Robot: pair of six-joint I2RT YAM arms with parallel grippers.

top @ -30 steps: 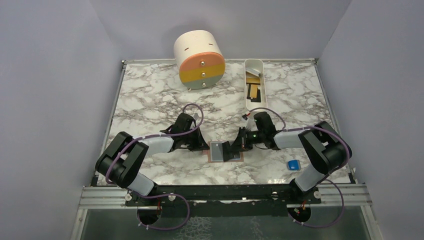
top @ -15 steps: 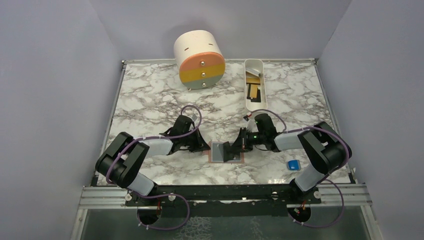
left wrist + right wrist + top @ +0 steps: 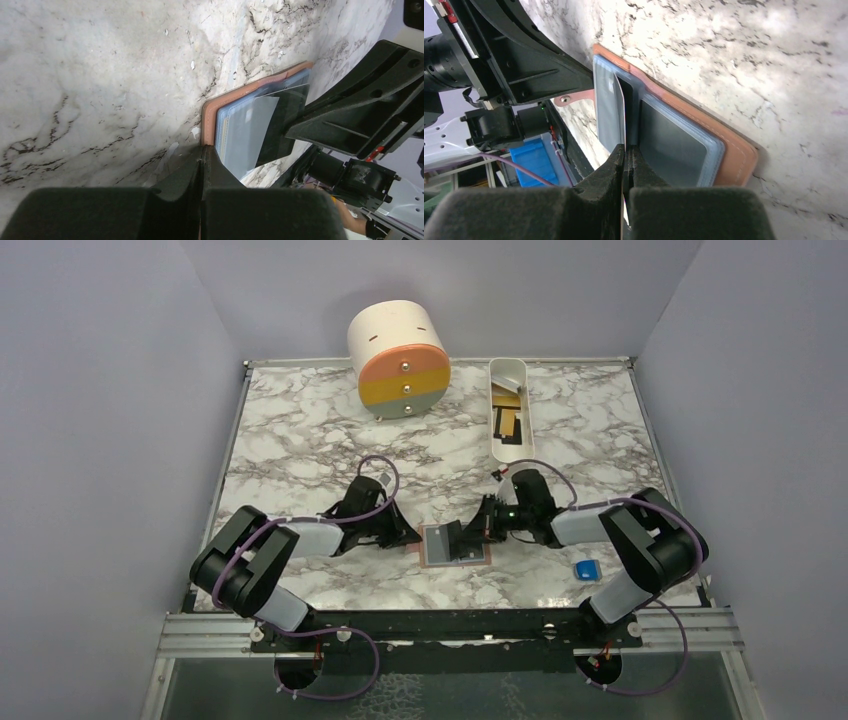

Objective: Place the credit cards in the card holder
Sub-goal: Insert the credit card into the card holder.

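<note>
Open card holder (image 3: 453,544) lies flat on the marble table (image 3: 300,440) between the arms; left gripper (image 3: 408,537) closed at its leather edge, apparently pinching it steady, while right gripper (image 3: 472,533) clamps one credit card (image 3: 620,112) edge-on over the inner pockets, ready for insertion

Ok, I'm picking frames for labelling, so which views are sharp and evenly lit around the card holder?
Top external: evenly lit, sharp, but the card holder is tiny. Left wrist: left fingers blurred and dark, holder sharp, marble table washed pale. Right wrist: right fingers blurred, credit card edge-on, holder in focus.
</note>
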